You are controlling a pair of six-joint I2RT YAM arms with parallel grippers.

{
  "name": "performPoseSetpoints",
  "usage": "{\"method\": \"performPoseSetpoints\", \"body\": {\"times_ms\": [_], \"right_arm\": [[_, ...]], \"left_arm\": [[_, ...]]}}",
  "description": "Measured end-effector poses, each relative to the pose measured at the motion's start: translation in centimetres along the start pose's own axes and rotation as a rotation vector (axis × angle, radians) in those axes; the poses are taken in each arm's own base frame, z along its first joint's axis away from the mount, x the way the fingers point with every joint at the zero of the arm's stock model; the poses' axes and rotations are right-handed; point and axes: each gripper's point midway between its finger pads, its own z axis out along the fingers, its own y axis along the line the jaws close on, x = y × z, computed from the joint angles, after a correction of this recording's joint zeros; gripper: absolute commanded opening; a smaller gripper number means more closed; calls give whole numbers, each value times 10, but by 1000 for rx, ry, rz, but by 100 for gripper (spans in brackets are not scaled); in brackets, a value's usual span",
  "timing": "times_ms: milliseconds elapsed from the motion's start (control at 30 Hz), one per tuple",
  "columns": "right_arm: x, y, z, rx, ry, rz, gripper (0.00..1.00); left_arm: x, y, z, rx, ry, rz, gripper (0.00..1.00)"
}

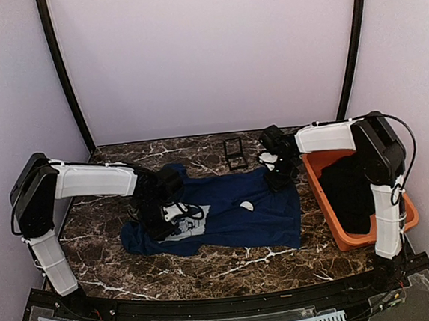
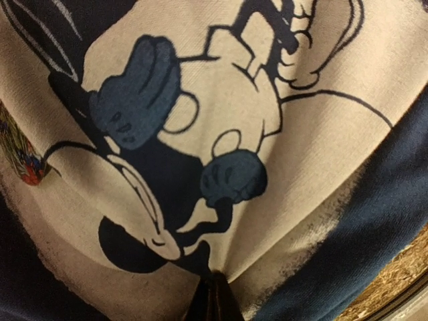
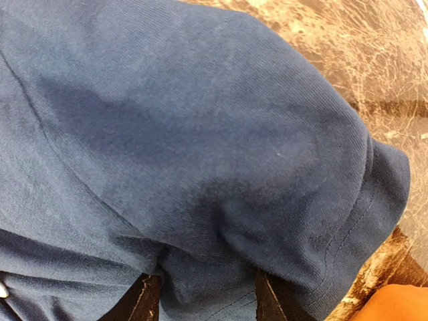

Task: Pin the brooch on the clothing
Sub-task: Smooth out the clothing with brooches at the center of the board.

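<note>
1. One navy blue knit T-shirt point(image 1: 238, 220) lies slightly rumpled in the middle of the dark brown, white-veined marble-look bench point(image 1: 209, 270). Its pale grey cartoon print point(image 2: 287, 134) is toward the bench's left edge.
2. One small round brooch point(image 1: 246, 205), showing white, rests on the middle of the T-shirt, apart from both pincers.
3. One small black hinged case point(image 1: 234, 153) sits near the far edge, just beyond the T-shirt.
4. One orange plastic bin point(image 1: 325, 209) at the right edge holds one crumpled black garment point(image 1: 349, 190).
5. There are two pincers. The left pincer point(image 2: 214, 299) is clenched tight, pinching a raised fold of the printed cloth.
6. The right pincer point(image 3: 204, 302) is half-parted. Its dark fingers point(image 3: 142, 302) stand apart over the cloth at the T-shirt's far right corner.
</note>
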Motion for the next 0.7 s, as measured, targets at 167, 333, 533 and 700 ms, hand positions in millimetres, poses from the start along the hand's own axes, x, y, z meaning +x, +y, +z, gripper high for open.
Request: {"method": "performPoseSetpoints", "body": {"times_ms": [167, 333, 533, 700], "right_arm": [[0, -6, 0, 11, 1, 10, 47], [-1, -4, -5, -19, 3, 16, 47], [-14, 10, -49, -102, -80, 14, 50], [-26, 46, -95, -238, -181, -50, 49]], "left_arm": [[3, -7, -9, 38, -18, 0, 5], [1, -16, -24, 85, -66, -2, 15], [-9, -19, -44, 104, -140, -14, 98], [-39, -16, -72, 99, -261, -18, 99]]}}
